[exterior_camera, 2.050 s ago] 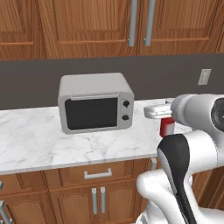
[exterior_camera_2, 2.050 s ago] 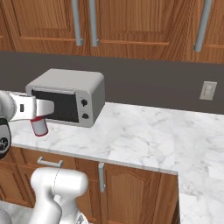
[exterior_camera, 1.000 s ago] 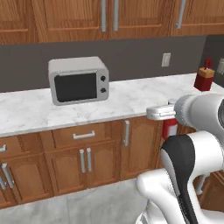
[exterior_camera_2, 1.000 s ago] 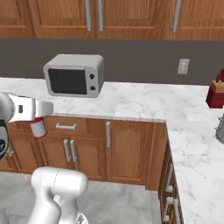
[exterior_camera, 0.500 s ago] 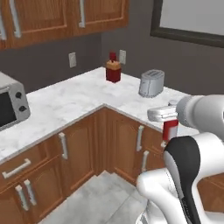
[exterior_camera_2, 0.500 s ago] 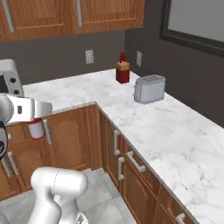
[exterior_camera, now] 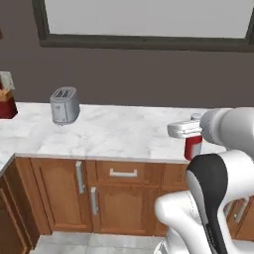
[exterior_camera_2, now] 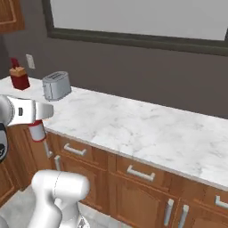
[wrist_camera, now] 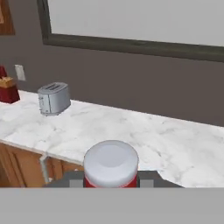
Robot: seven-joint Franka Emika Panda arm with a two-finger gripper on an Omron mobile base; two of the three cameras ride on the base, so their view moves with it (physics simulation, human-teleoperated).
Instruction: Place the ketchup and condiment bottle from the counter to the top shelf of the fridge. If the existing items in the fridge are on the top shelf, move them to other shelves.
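Hand view first: the ketchup (wrist_camera: pixel 111 164) sits right at the bottom, white cap facing the lens, a sliver of bright red body under it, with the dark fingers (wrist_camera: pixel 148 177) pressed in on either side. So the gripper (wrist_camera: pixel 111 179) is clamped on that bottle, no gap showing. Beyond the cap runs the counter (wrist_camera: pixel 183 144), white-grey marble, and off to the left a silver toaster (wrist_camera: pixel 53 98) stands on it, with a small red box (wrist_camera: pixel 8 92) further left by the wall.

Over to the left base view: the white arm rises at lower right, the gripper (exterior_camera: pixel 191 133) pokes out leftward, and the ketchup (exterior_camera: pixel 192 147) hangs upright beneath it, held in the air in front of the counter's (exterior_camera: pixel 124 134) edge, above the brown cabinets (exterior_camera: pixel 119 198). Toaster (exterior_camera: pixel 65 105) well to the left.

Right base view gives the same from the other side: gripper (exterior_camera_2: pixel 38 116) at the left edge, ketchup (exterior_camera_2: pixel 37 132) red under it, off the counter (exterior_camera_2: pixel 147 129), toaster (exterior_camera_2: pixel 56 85) behind it near the dark wall (exterior_camera_2: pixel 133 75).
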